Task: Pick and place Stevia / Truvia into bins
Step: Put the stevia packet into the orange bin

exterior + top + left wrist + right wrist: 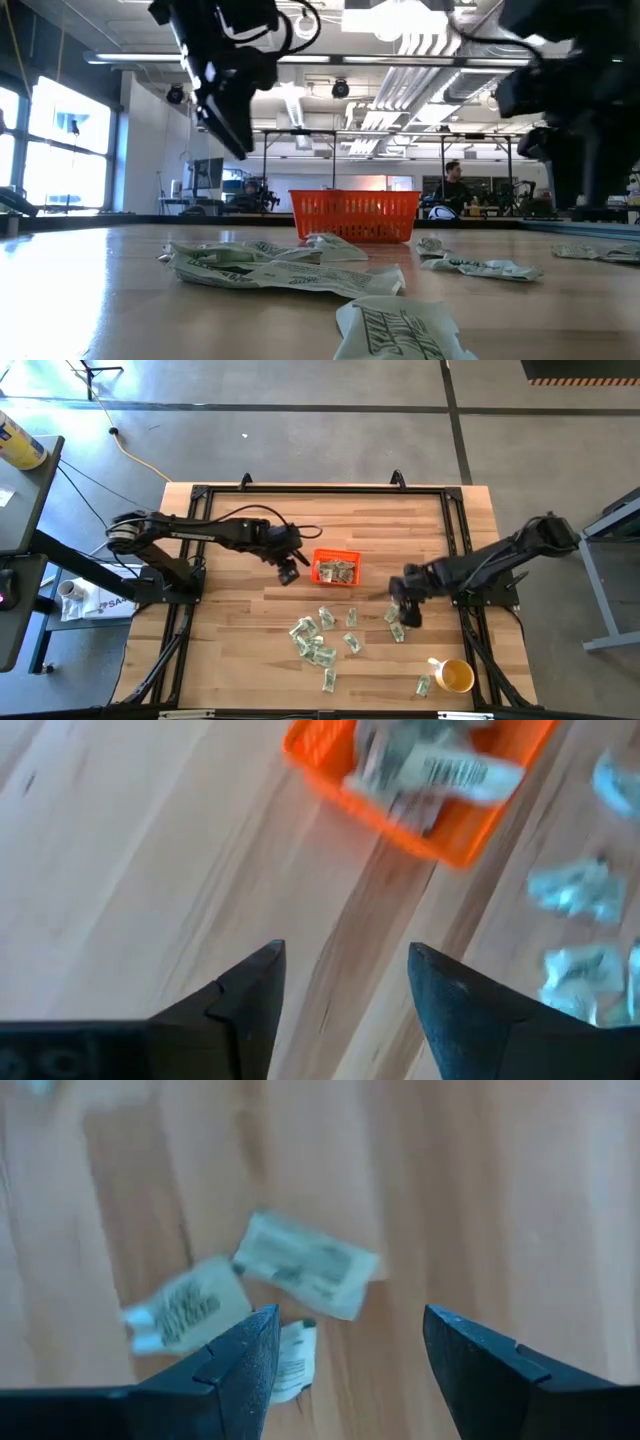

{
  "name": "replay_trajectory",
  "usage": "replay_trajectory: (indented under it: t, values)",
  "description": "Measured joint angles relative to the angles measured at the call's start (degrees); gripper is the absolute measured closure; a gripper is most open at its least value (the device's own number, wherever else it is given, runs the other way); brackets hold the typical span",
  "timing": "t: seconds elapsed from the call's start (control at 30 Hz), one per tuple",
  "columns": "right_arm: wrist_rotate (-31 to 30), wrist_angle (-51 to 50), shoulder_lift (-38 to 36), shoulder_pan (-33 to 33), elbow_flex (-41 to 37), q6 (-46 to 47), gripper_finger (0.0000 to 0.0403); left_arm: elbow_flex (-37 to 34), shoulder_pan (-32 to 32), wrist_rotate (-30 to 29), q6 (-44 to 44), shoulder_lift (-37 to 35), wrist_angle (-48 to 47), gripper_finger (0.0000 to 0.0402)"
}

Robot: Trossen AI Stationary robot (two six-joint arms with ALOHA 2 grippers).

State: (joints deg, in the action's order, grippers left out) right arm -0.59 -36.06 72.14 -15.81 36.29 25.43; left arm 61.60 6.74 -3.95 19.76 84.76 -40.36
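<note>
Green-and-white Stevia packets (pixel 318 643) lie scattered flat on the wooden table, and several lie inside the orange bin (pixel 322 558) at the table's middle. My left gripper (pixel 289 573) hangs open just left of the bin, above bare wood; the left wrist view shows the bin (pixel 330 780) with packets (pixel 440 765) ahead of its fingers. My right gripper (pixel 408 610) is open above a small group of packets (pixel 394 622) right of the middle; three packets (pixel 305 1265) lie below its fingers in the right wrist view.
A yellow mug (pixel 455 676) stands near the table's front right corner, with one packet (pixel 423 685) beside it. A black frame (pixel 455 530) runs around the table's edge. Bare wood lies left of the bin.
</note>
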Motion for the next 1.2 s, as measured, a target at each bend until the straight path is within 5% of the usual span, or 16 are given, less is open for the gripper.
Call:
replay_trajectory:
  t: [0.2, 0.43, 0.8, 0.97, 1.2]
  values:
    - [-8.2, 3.4, 0.5, -5.9, -0.9, -11.7, 0.0164, -0.4, 0.0, -0.1, 0.6, -2.8, -2.2, 0.0169]
    - [-0.4, 9.0, 5.0, -3.4, -2.1, -23.5, 0.0163, -0.4, 0.0, -0.1, 3.3, -3.0, -2.6, 0.017]
    - [0.6, 11.8, 11.4, -2.5, -1.8, -25.2, 0.0175, -0.4, 0.0, -0.1, 5.0, -3.0, -3.4, 0.017]
    - [2.7, 11.9, 13.3, -1.2, -1.7, -24.3, 0.0225, -0.4, 0.0, -0.2, 5.0, -3.0, -3.3, 0.017]
    - [4.2, 12.2, 13.5, 5.7, -1.4, -16.0, 0.035, -0.4, -0.7, 0.3, 6.3, -3.0, -5.8, 0.017]
